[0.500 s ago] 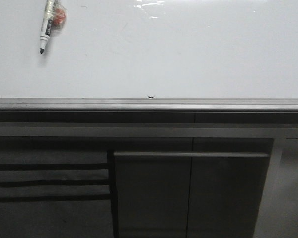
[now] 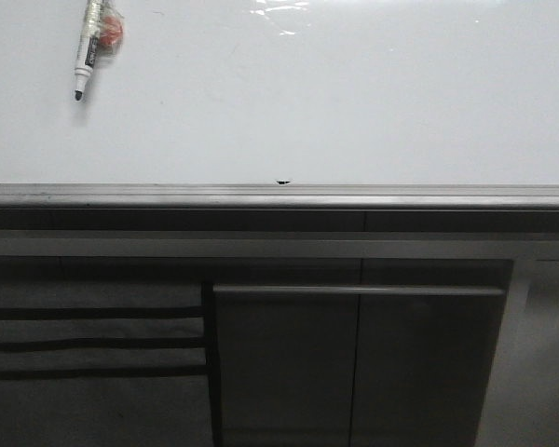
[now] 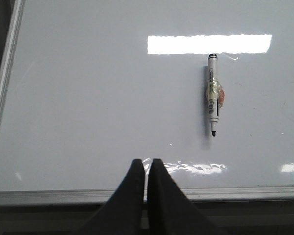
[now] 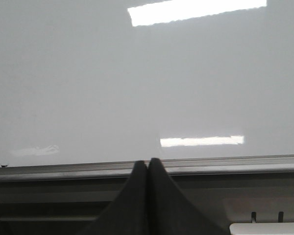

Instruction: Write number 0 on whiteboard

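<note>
I judge the task not begun: the whiteboard [image 2: 335,112] carries no number 0, the marker [image 3: 213,95] lies on it untouched, far from its lower rim, and both the left gripper [image 3: 146,169] and the right gripper [image 4: 147,169] have their jaws closed on nothing.

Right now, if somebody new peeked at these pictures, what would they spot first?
Probably the marker, lying alone on the big white board toward its far left, tip uncapped, with something orange taped to it. Next come the bright lamp reflections on the glossy board. No number is drawn yet, and both pairs of black fingers sit closed and empty over the board's near rim.
</note>
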`<state>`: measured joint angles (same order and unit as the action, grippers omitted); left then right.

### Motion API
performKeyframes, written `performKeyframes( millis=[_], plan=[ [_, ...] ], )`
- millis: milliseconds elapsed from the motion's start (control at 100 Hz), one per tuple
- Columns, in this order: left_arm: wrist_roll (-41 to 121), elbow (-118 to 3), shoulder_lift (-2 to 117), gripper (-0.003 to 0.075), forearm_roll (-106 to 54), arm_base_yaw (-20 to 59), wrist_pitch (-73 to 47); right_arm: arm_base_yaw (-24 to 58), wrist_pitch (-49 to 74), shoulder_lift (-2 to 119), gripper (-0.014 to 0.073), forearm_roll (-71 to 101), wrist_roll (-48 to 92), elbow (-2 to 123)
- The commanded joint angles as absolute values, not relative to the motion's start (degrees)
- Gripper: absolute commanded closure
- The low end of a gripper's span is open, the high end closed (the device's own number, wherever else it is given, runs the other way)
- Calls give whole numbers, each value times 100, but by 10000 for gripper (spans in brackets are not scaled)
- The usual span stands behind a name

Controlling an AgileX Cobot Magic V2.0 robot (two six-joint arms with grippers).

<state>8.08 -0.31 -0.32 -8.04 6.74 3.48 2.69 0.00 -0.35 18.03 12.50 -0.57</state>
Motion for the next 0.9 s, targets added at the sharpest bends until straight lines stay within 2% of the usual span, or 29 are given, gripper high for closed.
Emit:
performKeyframes(
  millis=[0, 560, 760, 890],
  plan=[
    [769, 116, -173, 741, -852, 662, 801, 231, -464, -164, 666, 1805, 1274, -115],
    [769, -9, -173, 741, -888, 662, 840, 231, -442, -164, 666, 1805, 1274, 7],
    [769, -811, -117, 741, -1073, 662, 764, 231, 344, -64, 666, 1805, 1274, 921],
    [769, -1575, 207, 741, -1073, 662, 145, 231, 921, 306, 666, 1795, 1316, 1709]
  ],
)
